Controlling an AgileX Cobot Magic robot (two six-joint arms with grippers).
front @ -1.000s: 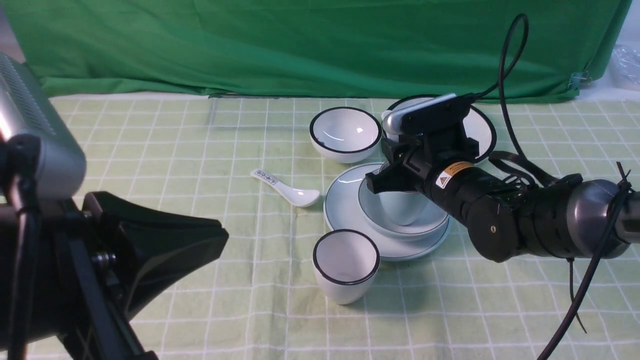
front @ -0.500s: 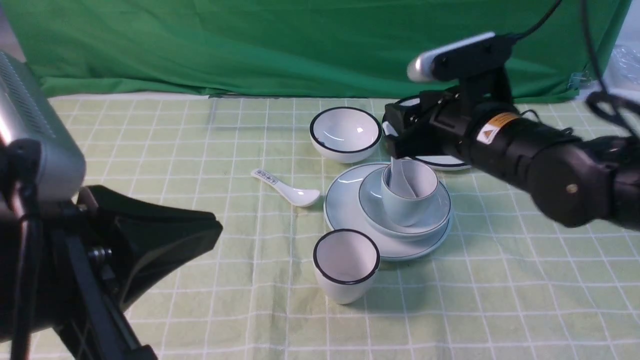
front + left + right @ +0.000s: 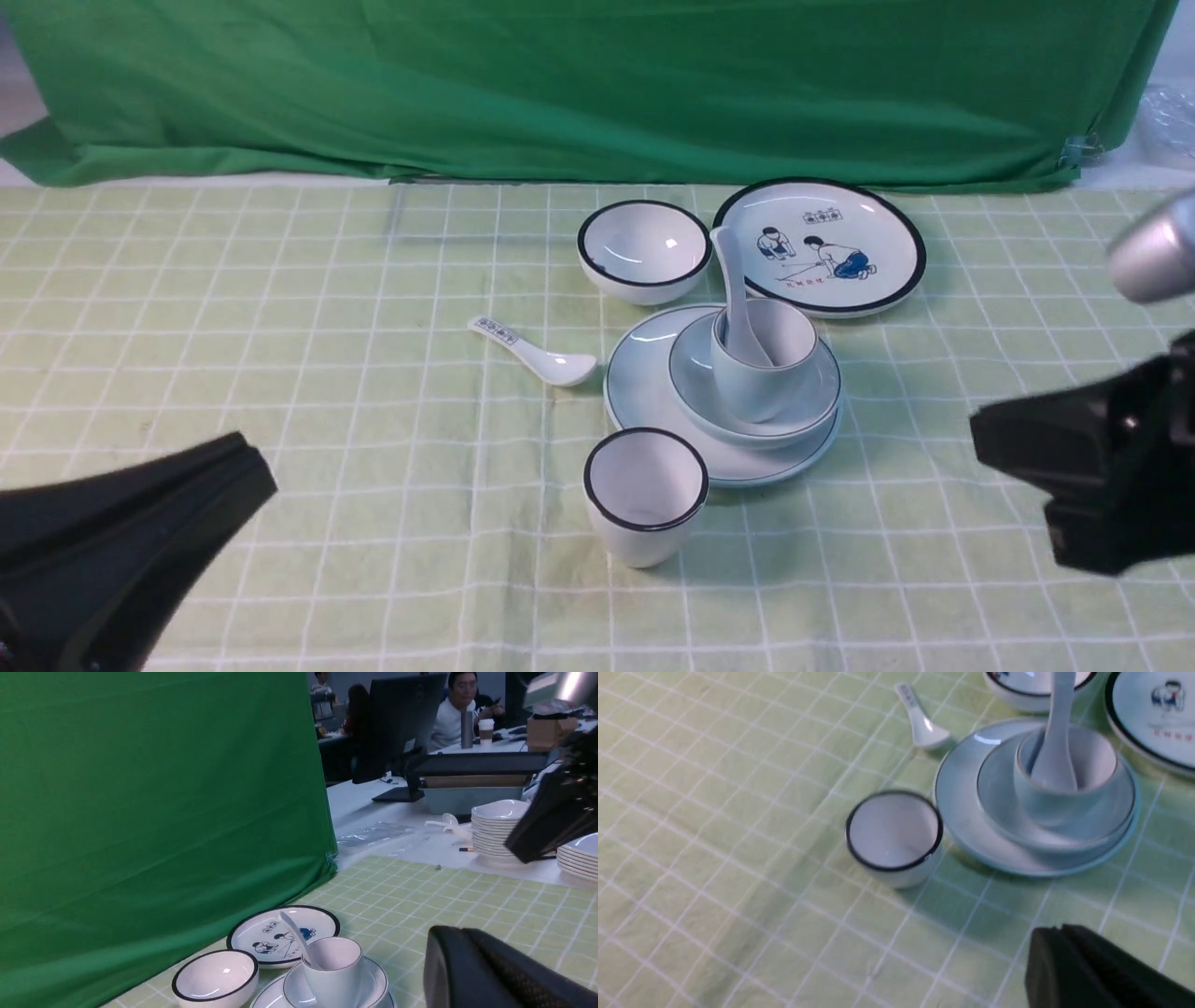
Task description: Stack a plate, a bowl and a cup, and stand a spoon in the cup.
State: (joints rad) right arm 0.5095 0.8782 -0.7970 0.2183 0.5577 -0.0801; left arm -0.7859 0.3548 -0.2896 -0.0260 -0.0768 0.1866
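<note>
The right end effector (image 3: 1074,467) has withdrawn from the cup (image 3: 761,369), shut and empty like the left end effector (image 3: 140,523), leaving the glossy, breakable spoon (image 3: 738,289) leaning inside, best pinched mid-handle

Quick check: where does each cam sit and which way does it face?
Front: between the arms, facing the green backdrop; left gripper and right gripper at the edges.
Left wrist: low, looking across the stack to the office; own gripper.
Right wrist: above, angled down; own gripper.
All share the plain white ceramic spoon standing in the pale handleless cup.
</note>
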